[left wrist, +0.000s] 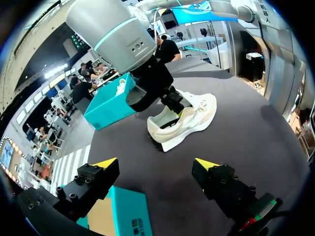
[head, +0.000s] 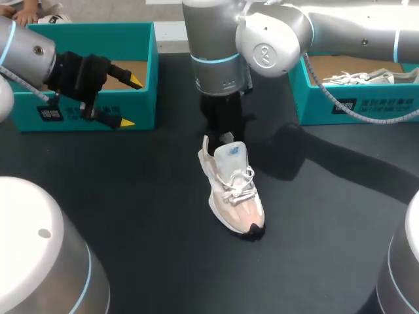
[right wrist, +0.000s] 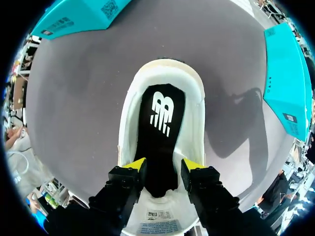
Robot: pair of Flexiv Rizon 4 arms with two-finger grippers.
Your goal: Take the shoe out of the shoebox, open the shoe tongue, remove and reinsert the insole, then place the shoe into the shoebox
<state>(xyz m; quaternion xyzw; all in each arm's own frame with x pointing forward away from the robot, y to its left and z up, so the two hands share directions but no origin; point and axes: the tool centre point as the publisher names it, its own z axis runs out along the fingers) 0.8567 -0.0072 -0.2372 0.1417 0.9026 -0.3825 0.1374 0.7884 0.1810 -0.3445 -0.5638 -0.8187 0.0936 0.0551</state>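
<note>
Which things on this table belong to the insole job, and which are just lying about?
In the job: shoe, insole, left shoebox, right end effector at the shoe's opening.
Lying about: right shoebox, pale shoe inside it.

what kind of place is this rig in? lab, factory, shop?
Probably a robot manipulation test bench: left arm and right arm over a dark table, two teal shoeboxes, one white sneaker set out.
</note>
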